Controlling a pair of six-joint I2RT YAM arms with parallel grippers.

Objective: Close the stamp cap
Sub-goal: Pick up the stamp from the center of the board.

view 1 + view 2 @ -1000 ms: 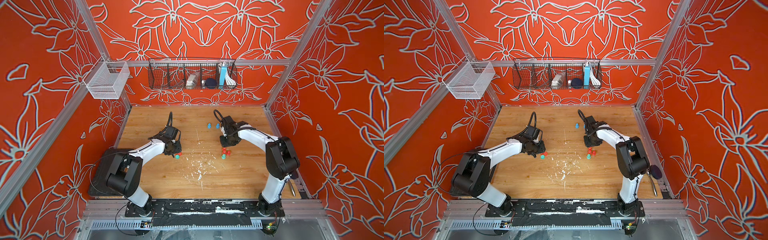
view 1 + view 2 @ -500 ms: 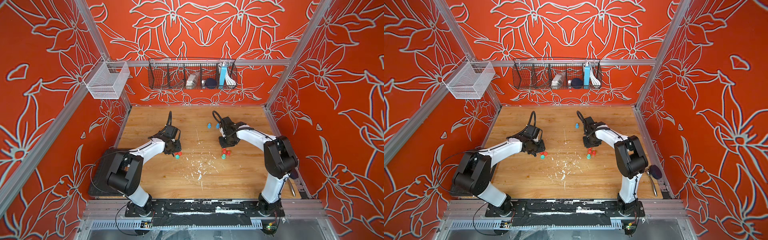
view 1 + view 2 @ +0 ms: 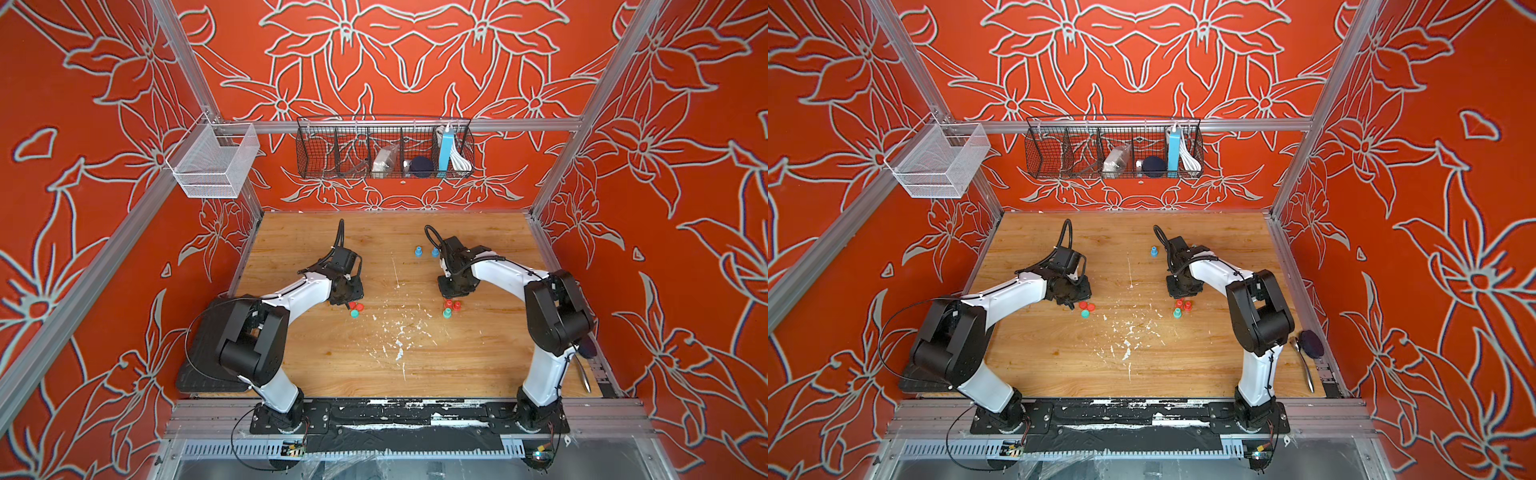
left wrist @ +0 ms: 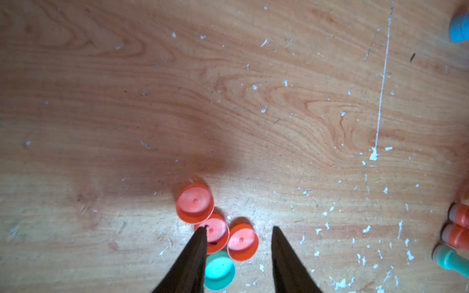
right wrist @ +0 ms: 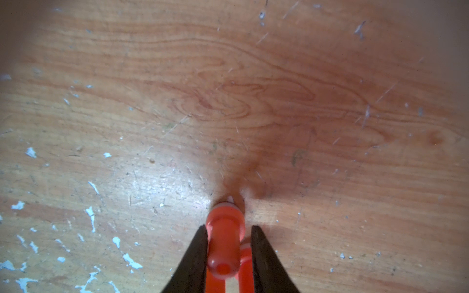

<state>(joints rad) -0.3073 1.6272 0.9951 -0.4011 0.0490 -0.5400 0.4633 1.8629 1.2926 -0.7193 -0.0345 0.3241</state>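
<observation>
Check the right gripper [image 5: 229, 227]: its jaws stand narrow on either side of a red stamp [image 5: 224, 243], right of centre on the table [image 3: 395, 365]. You cannot tell whether both jaws press on it. The left gripper [image 4: 238, 229] hovers left of centre with its jaws slightly apart, gripping nothing. A red cap [image 4: 242, 243] lies between them and a teal cap [image 4: 219, 270] just beside.
</observation>
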